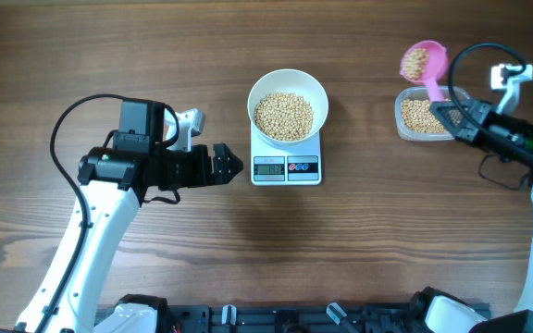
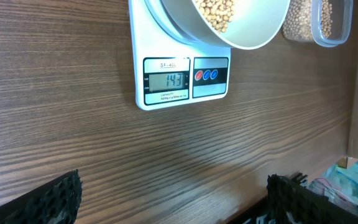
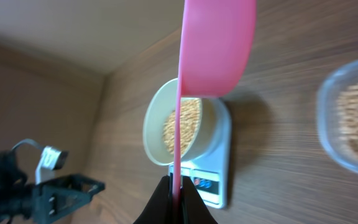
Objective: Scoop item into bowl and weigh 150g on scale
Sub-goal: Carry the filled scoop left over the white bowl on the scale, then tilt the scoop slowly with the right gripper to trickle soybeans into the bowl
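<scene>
1. Most of the beans (image 1: pixel 283 115) are piled in the white bowl (image 1: pixel 320 91), sitting right on the scale (image 1: pixel 286 168); its display says 143.
2. Off to the scale's right, the right fingers (image 3: pixel 160 210) are pinched tight on the handle of a pink scoop (image 1: pixel 424 63) with some beans in it, next to a clear tub (image 1: pixel 422 118) holding more.
3. Just left of the scale, the left fingers (image 2: pixel 48 200) gape wide, gripping nothing.

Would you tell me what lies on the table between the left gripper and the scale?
Nothing: in the overhead view, only bare wooden table separates the left gripper from the scale.
</scene>
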`<action>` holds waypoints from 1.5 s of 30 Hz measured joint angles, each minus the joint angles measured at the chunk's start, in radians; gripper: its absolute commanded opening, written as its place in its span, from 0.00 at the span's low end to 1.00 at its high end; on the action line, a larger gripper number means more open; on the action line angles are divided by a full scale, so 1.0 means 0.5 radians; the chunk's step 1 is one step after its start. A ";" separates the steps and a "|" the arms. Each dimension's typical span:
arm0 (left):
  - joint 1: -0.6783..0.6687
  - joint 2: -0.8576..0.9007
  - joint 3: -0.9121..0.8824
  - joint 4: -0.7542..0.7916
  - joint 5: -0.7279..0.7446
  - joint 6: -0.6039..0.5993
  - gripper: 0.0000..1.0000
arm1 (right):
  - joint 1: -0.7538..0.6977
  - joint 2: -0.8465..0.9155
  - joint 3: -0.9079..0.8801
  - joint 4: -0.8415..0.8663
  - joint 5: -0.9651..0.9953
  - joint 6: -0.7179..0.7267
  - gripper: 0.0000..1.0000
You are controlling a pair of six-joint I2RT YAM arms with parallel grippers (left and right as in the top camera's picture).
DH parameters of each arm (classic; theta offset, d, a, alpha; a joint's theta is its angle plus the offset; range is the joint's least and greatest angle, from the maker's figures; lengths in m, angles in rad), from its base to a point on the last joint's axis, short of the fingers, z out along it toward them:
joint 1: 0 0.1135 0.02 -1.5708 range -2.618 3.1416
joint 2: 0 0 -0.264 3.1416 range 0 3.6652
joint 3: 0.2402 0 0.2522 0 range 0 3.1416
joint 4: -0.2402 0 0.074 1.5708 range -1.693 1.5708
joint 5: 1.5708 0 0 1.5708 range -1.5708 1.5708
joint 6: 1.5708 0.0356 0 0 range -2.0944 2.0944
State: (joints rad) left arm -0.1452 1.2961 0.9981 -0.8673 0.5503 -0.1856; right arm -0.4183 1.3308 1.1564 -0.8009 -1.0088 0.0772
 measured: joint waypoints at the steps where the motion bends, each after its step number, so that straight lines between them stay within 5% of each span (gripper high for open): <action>1: 0.000 0.000 0.000 -0.001 0.001 0.000 1.00 | 0.050 0.000 0.000 0.004 -0.026 0.000 0.04; 20: 0.000 0.000 0.000 0.000 0.000 0.000 1.00 | 0.941 0.000 0.000 0.382 0.305 0.155 0.04; 45: 0.000 0.000 0.000 0.000 0.001 0.000 1.00 | 1.371 0.091 0.000 0.394 1.092 0.095 0.04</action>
State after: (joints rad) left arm -0.1452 1.2961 0.9981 -0.8673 0.5507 -0.1856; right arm 0.2672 1.3762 1.1564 -0.6041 -0.4629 0.1246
